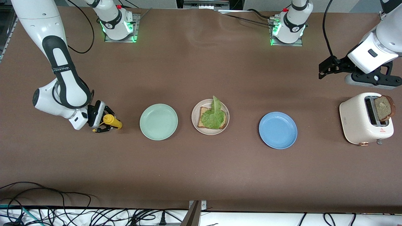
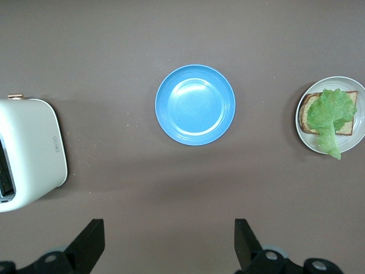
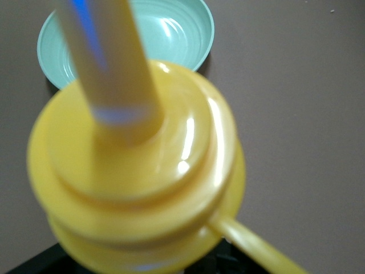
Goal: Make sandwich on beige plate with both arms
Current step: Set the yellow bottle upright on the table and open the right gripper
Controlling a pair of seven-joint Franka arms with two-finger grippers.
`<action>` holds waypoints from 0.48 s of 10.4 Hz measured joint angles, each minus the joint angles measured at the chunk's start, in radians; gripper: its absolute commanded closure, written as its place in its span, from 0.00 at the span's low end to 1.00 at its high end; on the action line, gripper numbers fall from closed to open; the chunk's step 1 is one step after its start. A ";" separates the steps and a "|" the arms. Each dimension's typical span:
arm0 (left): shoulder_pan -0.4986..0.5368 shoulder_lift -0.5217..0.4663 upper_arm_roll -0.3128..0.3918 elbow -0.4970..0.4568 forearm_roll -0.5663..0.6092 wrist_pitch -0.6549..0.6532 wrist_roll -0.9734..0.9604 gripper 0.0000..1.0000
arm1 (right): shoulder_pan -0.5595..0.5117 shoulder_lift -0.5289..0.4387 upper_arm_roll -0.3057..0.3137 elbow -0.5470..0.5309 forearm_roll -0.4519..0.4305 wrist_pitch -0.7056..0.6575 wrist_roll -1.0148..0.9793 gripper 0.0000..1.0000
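Observation:
The beige plate (image 1: 194, 121) sits mid-table with one brown bread slice (image 1: 203, 118) on it and a ruffled green lettuce leaf (image 1: 214, 115) on top of the slice. A second bread slice (image 1: 384, 108) stands in the slot of the white toaster (image 1: 361, 121). My left gripper (image 1: 322, 70) is open and empty, up in the air over bare table near the toaster. Its wrist view shows the plate (image 2: 351, 142), bread (image 2: 308, 114) and lettuce (image 2: 328, 117). My right gripper (image 1: 105, 121) is shut on a yellow squeeze bottle (image 1: 114, 123), beside the mint green plate (image 1: 158, 121).
A blue plate (image 1: 278, 130) lies between the beige plate and the toaster; it also shows in the left wrist view (image 2: 195, 104), as does the toaster (image 2: 28, 154). The yellow bottle (image 3: 137, 171) fills the right wrist view, with the mint plate (image 3: 177, 28) past it. Cables lie along the table edge nearest the front camera.

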State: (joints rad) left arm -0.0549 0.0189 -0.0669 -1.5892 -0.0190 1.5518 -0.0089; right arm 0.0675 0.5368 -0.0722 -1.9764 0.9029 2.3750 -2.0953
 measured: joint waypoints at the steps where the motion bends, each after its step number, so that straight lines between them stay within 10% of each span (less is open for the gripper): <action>1: 0.000 0.000 0.000 0.000 0.000 0.000 0.000 0.00 | 0.000 0.007 0.000 0.000 0.013 0.000 -0.002 0.56; 5: 0.000 0.000 0.000 0.000 0.000 0.000 0.000 0.00 | 0.000 0.014 0.000 0.001 0.023 0.000 -0.002 0.31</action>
State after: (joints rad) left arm -0.0549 0.0189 -0.0669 -1.5892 -0.0190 1.5518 -0.0089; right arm 0.0675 0.5505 -0.0723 -1.9755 0.9260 2.3751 -2.0976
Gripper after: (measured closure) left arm 0.000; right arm 0.515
